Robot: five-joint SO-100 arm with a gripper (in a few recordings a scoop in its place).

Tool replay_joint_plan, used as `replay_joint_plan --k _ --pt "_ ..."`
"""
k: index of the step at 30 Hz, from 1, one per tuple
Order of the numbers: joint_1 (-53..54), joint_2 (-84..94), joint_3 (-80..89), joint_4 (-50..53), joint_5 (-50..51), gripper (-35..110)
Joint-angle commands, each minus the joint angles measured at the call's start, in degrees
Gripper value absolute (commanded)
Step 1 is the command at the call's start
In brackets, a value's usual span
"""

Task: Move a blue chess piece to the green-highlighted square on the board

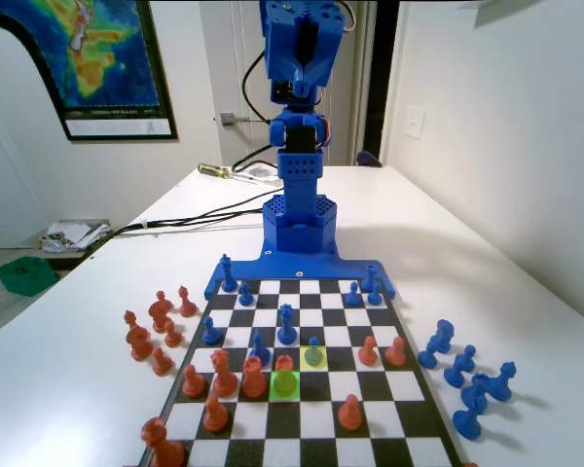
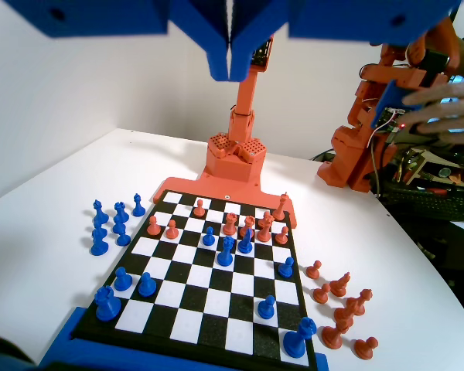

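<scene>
Pre-grasp — arm raised, nothing picked yet.

My gripper (image 2: 230, 66) hangs high above the board (image 1: 423, 413), jaws pressed together, holding nothing. The blue chess piece (image 1: 314, 351) sits on the yellow-tinted square (image 1: 314, 358), far below me and out toward the board's middle. The green-highlighted square (image 1: 284, 385) is diagonally next to it, further from my base, with an orange rook (image 1: 284, 368) on it. I judge this the approach step: next I need to open up, drop straight over the pawn's head and close. The tints appear in the fixed view — the wrist view gives bare squares but shows my jaws shut.
</scene>
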Motion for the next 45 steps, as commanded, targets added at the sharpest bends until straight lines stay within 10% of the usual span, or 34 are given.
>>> replay_joint_plan --k 1,31,45 --pt "0.35 0.18 0.35 -0.97 -0.44 1" --pt "0.26 -0.44 -0.97 -1.23 -1.41 1" --pt "2.46 -35.42 -26.10 0.26 12.22 1"
